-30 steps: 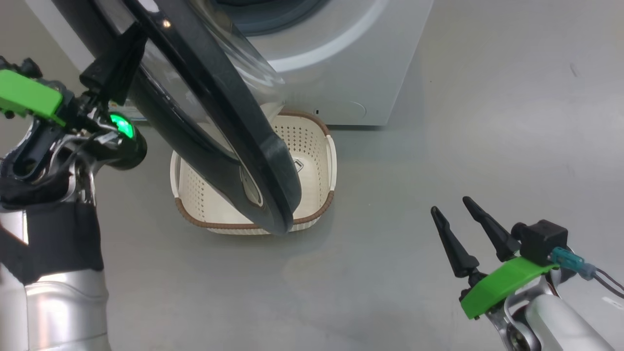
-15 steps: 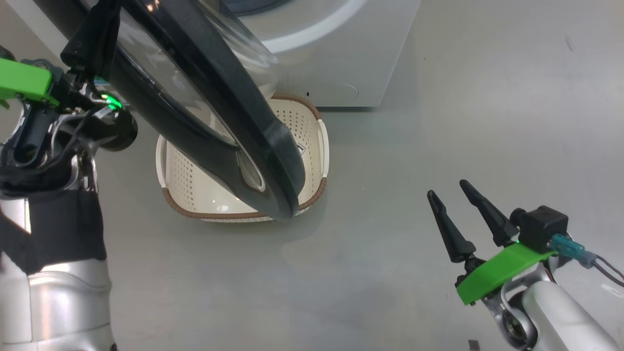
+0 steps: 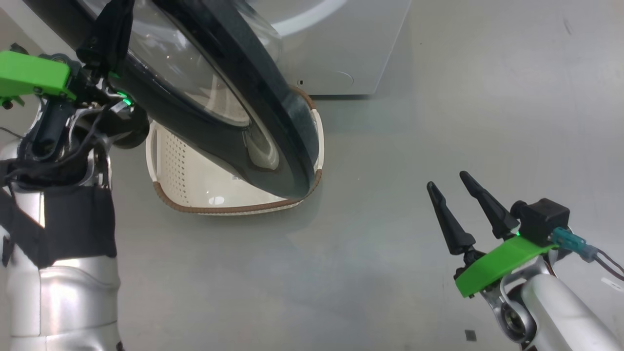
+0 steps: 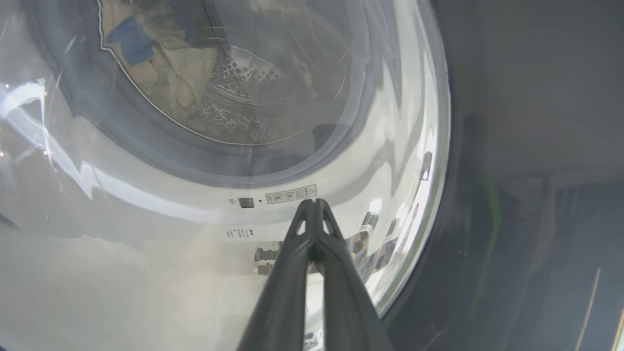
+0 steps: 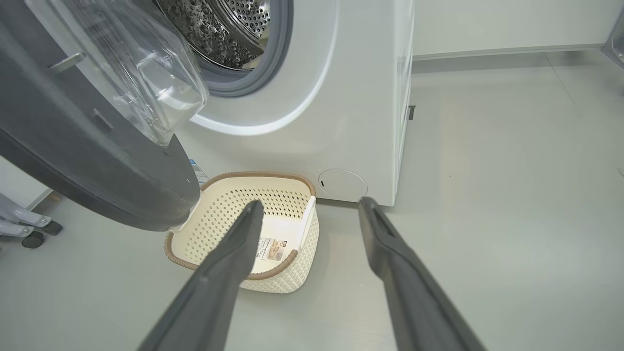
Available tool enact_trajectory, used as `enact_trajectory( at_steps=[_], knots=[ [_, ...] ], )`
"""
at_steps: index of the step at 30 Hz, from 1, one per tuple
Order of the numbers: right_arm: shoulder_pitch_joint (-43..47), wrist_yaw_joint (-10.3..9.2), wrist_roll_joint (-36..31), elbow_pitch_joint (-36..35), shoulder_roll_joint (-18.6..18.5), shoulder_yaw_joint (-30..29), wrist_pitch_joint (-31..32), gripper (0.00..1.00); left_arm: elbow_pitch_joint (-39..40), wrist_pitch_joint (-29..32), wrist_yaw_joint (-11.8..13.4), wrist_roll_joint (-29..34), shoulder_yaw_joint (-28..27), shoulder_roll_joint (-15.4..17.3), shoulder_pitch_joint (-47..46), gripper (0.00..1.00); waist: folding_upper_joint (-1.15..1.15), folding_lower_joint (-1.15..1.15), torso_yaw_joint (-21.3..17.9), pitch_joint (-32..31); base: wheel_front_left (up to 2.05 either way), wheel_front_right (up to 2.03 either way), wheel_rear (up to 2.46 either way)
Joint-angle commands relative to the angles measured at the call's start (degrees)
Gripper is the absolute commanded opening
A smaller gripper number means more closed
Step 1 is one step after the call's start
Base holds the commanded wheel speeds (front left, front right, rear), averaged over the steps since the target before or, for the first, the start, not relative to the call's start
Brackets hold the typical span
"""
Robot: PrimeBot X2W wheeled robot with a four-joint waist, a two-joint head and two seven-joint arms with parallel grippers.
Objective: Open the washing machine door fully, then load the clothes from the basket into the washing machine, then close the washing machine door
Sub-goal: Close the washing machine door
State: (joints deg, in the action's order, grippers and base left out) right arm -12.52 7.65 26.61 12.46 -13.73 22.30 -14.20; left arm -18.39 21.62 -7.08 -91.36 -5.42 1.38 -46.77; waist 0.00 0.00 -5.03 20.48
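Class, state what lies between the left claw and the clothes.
The clear glass of the washing machine door. In the left wrist view the shut left claw points at it, and the clothes show through it, inside the drum.

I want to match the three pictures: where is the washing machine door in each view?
Head view: washing machine door, upper left to centre, over the basket.
Left wrist view: its glass covers left and centre.
Right wrist view: upper left.
Shared landmark: the white washing machine front.
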Motion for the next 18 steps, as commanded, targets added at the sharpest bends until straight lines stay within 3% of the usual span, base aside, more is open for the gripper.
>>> enact_trajectory(
  at_steps=[1, 18],
  knots=[
    [-0.9, -0.16, -0.6, -1.3, -0.1, 0.3, -0.8, 1.0, 2.0, -0.5, -0.4, 0.1, -1.3, 1.5, -1.5, 0.0, 0.0, 0.0, 0.1, -0.3, 0.0, 0.0, 0.0],
    [3.3, -0.16, 0.1, -0.6, -0.1, 0.1, -0.8, 1.0, 7.0, -2.3, -0.4, 2.7, -1.4, 2.4, 7.3, 0.0, 0.0, 0.0, 4.3, -10.9, 0.0, 0.0, 0.0]
  ],
)
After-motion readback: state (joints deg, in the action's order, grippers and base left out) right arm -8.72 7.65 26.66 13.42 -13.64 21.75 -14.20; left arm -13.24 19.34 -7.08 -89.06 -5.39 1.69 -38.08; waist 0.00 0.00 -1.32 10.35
